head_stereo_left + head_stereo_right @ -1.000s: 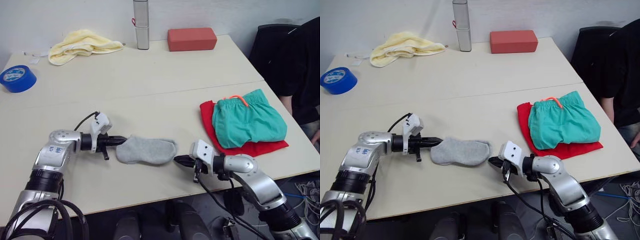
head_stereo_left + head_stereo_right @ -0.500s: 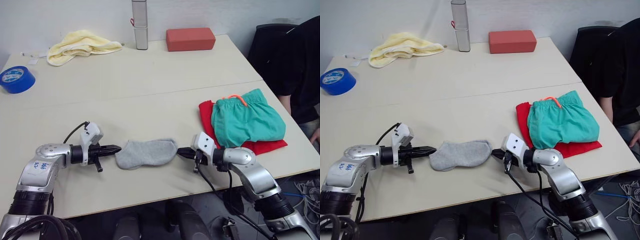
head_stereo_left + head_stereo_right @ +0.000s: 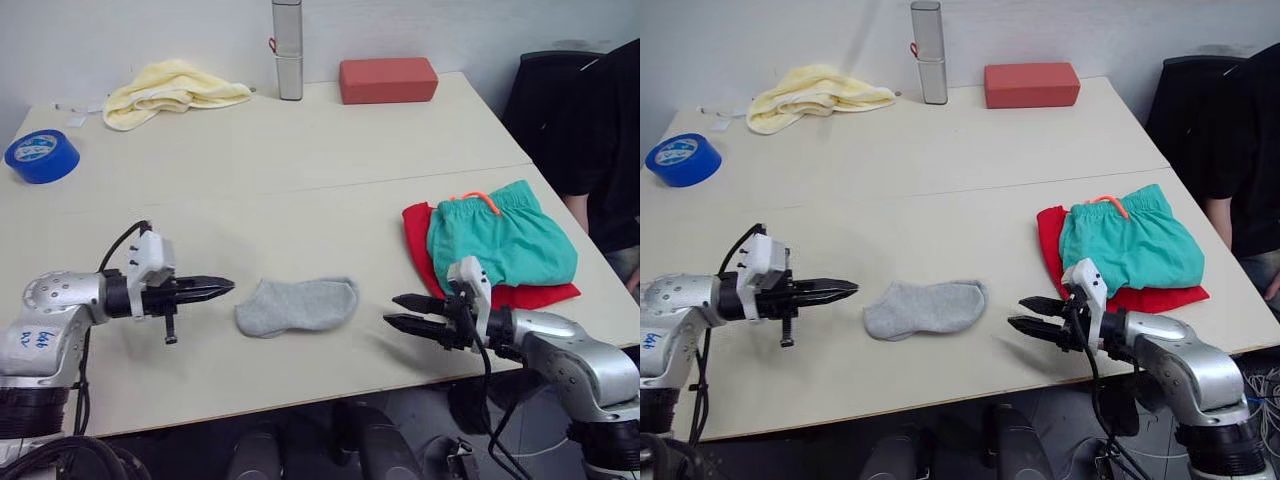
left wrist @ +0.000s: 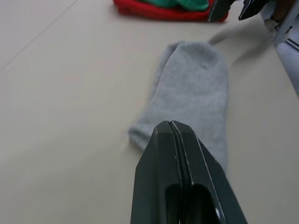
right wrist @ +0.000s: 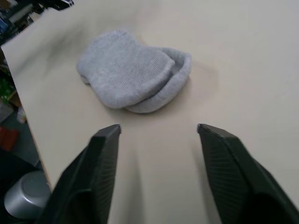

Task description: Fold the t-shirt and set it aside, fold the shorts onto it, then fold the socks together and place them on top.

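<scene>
While your left tool (image 3: pixel 228 287) is closed and empty, your right tool (image 3: pixel 392 310) gapes wide beside the socks (image 3: pixel 297 305) on the beige counter (image 3: pixel 300 160).

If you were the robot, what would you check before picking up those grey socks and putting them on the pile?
1. Light grey knitted socks stacked together, one on the other: ok.
2. Socks lying free on the beige table, touching neither gripper: ok.
3. Right gripper open, ready to grasp: ok.
4. Left gripper open: not ok, its fingers are shut.
5. Teal-green fabric shorts folded on the bright red t-shirt: ok.
6. Top of the shorts free to take the socks: ok.
</scene>
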